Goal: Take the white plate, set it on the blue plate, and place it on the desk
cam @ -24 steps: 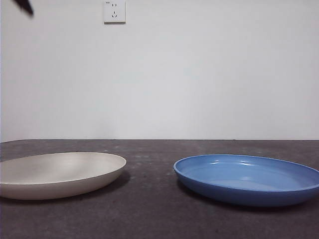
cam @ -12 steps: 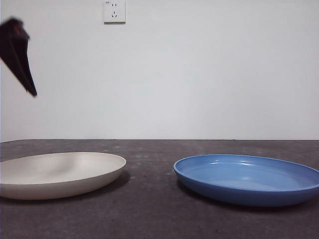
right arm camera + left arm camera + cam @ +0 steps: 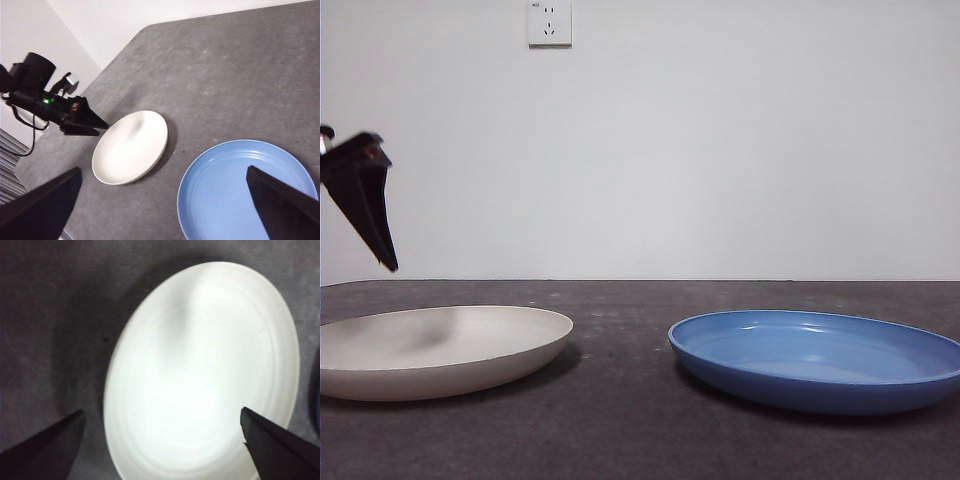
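- The left gripper (image 3: 365, 215) hung above the white plate's (image 3: 440, 350) outer side, jaws spread wide and empty.
- One white plate lay on the desk (image 3: 620, 420), unlifted; one blue plate (image 3: 815, 360) sat well apart, bare.
- The right gripper (image 3: 165, 210) waited high, also spread; every step remained.

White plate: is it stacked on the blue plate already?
No. The white plate sits on the desk apart from the blue plate.
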Controlling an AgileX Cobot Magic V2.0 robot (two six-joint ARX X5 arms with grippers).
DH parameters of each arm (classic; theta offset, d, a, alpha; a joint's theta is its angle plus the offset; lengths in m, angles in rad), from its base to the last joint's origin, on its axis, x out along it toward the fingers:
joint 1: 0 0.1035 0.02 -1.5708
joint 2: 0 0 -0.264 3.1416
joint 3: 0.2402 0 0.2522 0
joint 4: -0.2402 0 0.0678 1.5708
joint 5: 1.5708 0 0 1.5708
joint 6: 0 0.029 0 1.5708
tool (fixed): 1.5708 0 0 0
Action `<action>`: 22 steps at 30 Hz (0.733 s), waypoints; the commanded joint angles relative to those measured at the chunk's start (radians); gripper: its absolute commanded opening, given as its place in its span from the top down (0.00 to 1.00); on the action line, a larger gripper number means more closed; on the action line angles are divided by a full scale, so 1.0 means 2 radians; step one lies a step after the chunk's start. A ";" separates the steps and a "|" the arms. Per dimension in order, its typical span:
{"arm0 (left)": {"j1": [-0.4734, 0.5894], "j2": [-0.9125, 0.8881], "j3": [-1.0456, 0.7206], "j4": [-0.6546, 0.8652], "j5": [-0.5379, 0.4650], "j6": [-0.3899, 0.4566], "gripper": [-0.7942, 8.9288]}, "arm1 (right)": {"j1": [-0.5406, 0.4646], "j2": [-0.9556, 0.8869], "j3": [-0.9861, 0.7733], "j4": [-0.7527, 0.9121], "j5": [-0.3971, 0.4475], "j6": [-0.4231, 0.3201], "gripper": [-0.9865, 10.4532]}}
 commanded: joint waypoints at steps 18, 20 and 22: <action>0.001 0.065 0.011 0.025 0.004 0.006 0.59 | 0.002 0.002 0.009 0.003 -0.002 -0.001 0.41; 0.001 0.066 0.011 0.025 0.003 0.006 0.66 | 0.002 0.002 0.009 0.001 -0.002 -0.001 0.41; 0.002 0.069 0.011 0.025 0.003 0.006 0.68 | 0.002 0.002 0.009 0.001 -0.002 -0.001 0.41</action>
